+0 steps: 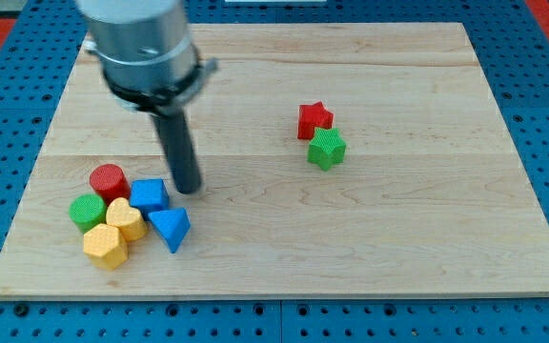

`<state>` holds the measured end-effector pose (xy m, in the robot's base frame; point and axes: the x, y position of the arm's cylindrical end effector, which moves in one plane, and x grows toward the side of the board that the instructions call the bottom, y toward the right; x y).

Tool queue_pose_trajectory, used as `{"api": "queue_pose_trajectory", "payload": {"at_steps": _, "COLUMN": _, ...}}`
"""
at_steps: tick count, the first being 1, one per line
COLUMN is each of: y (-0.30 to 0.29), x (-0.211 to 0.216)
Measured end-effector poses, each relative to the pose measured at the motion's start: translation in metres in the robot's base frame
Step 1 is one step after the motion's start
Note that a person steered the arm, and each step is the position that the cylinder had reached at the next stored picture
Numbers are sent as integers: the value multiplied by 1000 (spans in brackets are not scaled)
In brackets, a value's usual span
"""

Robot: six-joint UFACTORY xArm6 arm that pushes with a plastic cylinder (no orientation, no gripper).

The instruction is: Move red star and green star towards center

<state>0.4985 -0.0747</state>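
A pale wooden board [398, 238] lies on a blue pegboard surface [541, 319]. My tip [189, 188] rests on the board at the view's left, just to the right of the blue cube [149, 195]; it is a bare rod and grips nothing. The red star [315, 119] and green star [327, 148] touch each other, well apart from the tip, toward the view's right. By the tip cluster a red cylinder [109, 180], green cylinder [88, 211], two yellow blocks [126, 218] [105, 246] and a blue wedge [170, 228]. The arm's upper housing is cut off at the top. No writing is legible.
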Motion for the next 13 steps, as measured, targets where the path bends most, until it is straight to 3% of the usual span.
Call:
{"api": "queue_pose_trajectory", "payload": {"at_steps": 1, "y": 101, "x": 10}}
{"api": "queue_pose_trajectory", "payload": {"at_steps": 2, "y": 140, "x": -13}}
{"api": "queue_pose_trajectory", "payload": {"at_steps": 4, "y": 140, "x": -73}}
{"api": "queue_pose_trajectory", "payload": {"at_steps": 6, "y": 190, "x": -96}}
{"api": "queue_pose_trajectory", "payload": {"at_steps": 8, "y": 113, "x": -97}}
{"api": "queue_pose_trajectory", "payload": {"at_steps": 9, "y": 122, "x": -98}}
{"api": "queue_pose_trajectory", "payload": {"at_steps": 10, "y": 214, "x": -93}}
{"api": "queue_pose_trajectory", "payload": {"at_steps": 11, "y": 258, "x": -121}}
{"api": "queue_pose_trajectory", "payload": {"at_steps": 13, "y": 132, "x": -133}}
